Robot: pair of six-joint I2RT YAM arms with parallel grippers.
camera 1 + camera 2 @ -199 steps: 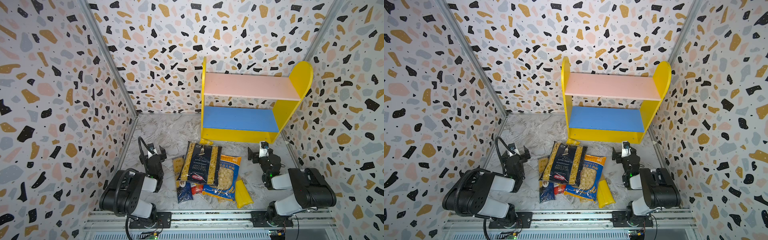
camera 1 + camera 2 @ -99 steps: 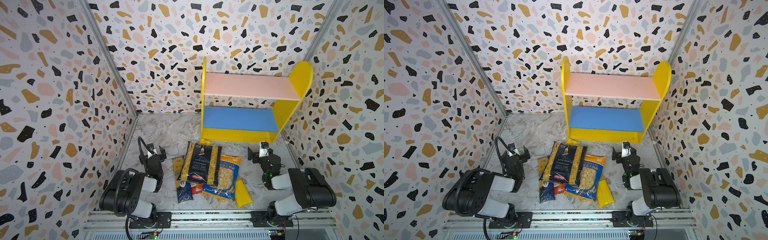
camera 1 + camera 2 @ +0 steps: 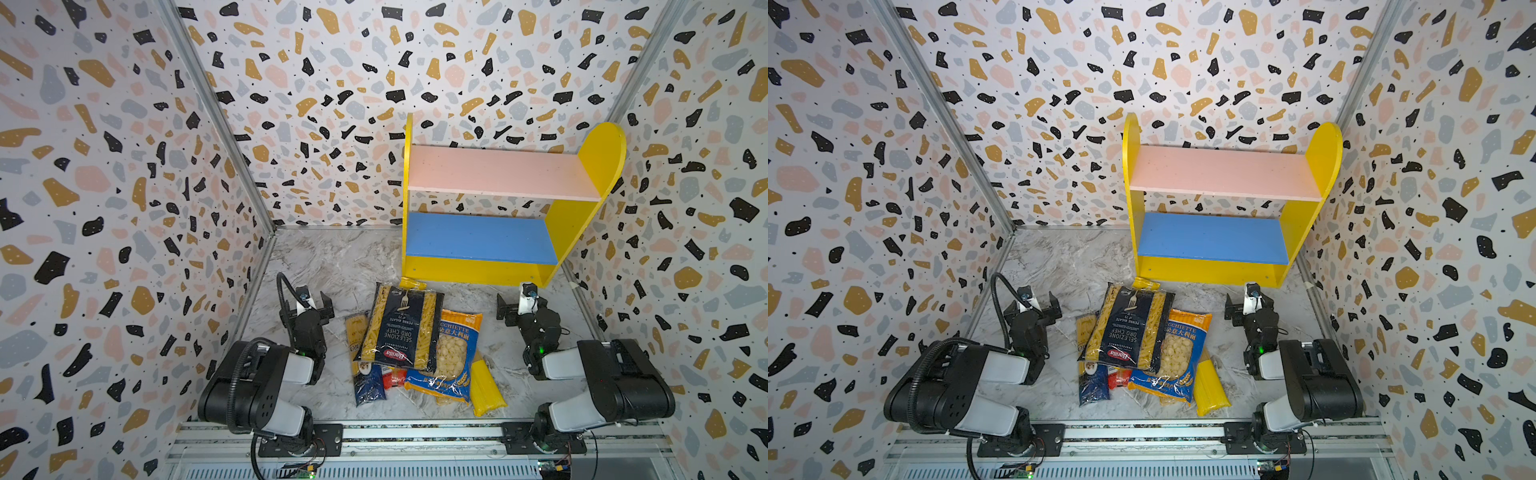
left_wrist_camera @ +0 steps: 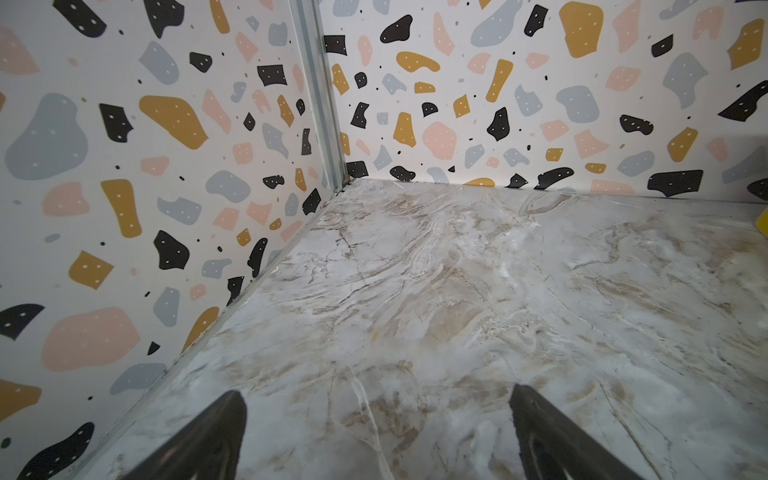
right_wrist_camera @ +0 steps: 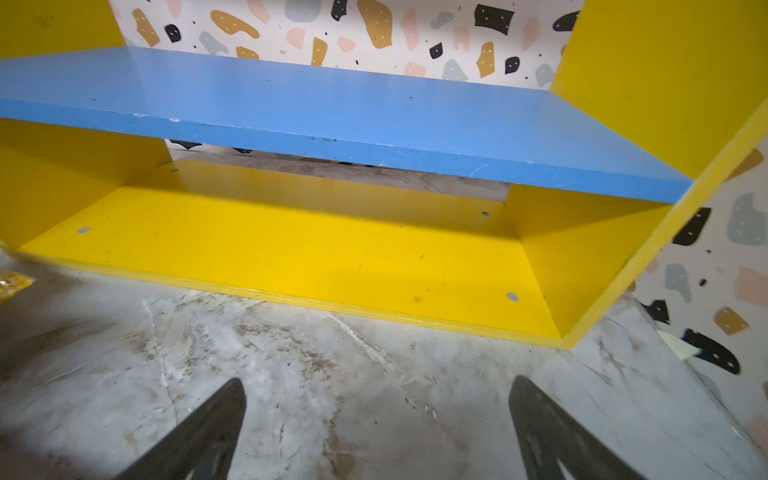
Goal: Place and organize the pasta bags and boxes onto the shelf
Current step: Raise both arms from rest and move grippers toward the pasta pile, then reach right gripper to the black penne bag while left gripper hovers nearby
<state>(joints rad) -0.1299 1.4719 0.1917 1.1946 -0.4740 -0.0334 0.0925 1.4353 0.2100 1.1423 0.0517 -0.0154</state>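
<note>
The pasta packs lie in a heap on the marble floor between my arms. A navy Barilla penne bag (image 3: 401, 328) (image 3: 1129, 328) is on top, overlapping a blue-orange orecchiette bag (image 3: 451, 357). A yellow spaghetti pack (image 3: 484, 386), a slim blue-ended pack (image 3: 368, 384) and a red one (image 3: 395, 378) poke out beneath. The shelf (image 3: 498, 174) (image 3: 1221, 174) stands at the back right, its pink board, blue board (image 5: 332, 108) and yellow base (image 5: 291, 249) all bare. My left gripper (image 3: 309, 305) (image 4: 376, 415) and right gripper (image 3: 519, 305) (image 5: 376, 411) are open over bare floor, either side of the heap.
Terrazzo-patterned walls (image 3: 124, 208) close in the left, back and right sides. The shelf's right side stands against the right wall. A metal rail (image 3: 415, 432) carrying both arm bases runs along the front. A yellow pack end (image 3: 413, 284) lies just before the shelf's left foot.
</note>
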